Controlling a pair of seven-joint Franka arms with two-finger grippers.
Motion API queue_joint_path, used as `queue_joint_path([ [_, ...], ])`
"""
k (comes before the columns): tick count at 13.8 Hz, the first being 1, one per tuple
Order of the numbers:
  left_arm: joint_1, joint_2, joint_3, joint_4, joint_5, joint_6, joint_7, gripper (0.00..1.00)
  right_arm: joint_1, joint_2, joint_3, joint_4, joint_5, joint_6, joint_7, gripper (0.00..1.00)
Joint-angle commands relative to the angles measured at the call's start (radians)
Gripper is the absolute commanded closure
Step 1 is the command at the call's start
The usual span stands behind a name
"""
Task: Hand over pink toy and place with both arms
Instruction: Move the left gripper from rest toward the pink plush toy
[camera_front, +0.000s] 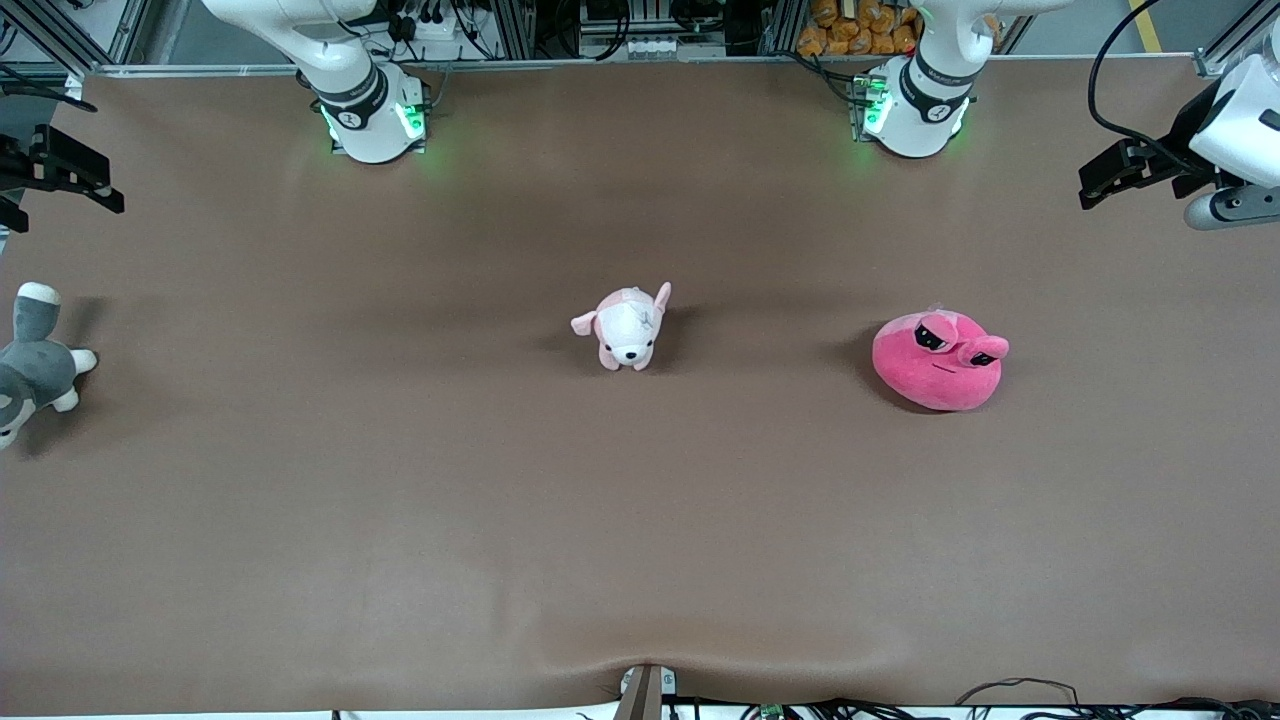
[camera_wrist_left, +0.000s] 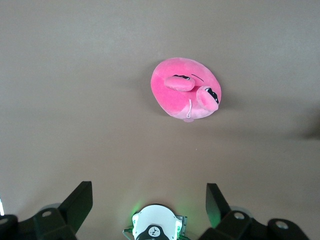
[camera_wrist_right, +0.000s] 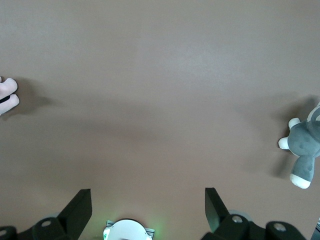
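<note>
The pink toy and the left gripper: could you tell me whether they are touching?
Apart. The left wrist view shows bare table between the pink toy and the open left gripper.

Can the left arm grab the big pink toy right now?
Probably yes. The pink toy sits alone on the table toward the left arm's end, and the left pincer is open with nothing between them. The plush puppy lies well apart.

I see a wide bench (camera_front: 640, 520) under a smooth brown cover, evenly lit. Along its farthest edge runs an aluminium frame (camera_front: 640, 62) with cables and orange objects (camera_front: 860, 28).
</note>
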Motion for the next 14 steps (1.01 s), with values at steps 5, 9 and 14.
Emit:
queue_joint_path([
  [5, 0.000, -0.001, -0.006, -0.006, 0.018, -0.003, -0.001, 0.00, 0.018, -0.009, 0.008, -0.007, -0.087, -0.003, -0.002, 0.00],
  [9, 0.000, -0.002, -0.006, -0.025, 0.018, 0.005, -0.002, 0.00, 0.007, -0.012, 0.004, -0.011, -0.007, 0.000, -0.002, 0.00],
  [14, -0.003, -0.015, -0.013, -0.040, 0.021, 0.014, 0.019, 0.00, 0.005, -0.009, 0.002, -0.007, -0.008, -0.003, -0.004, 0.00],
])
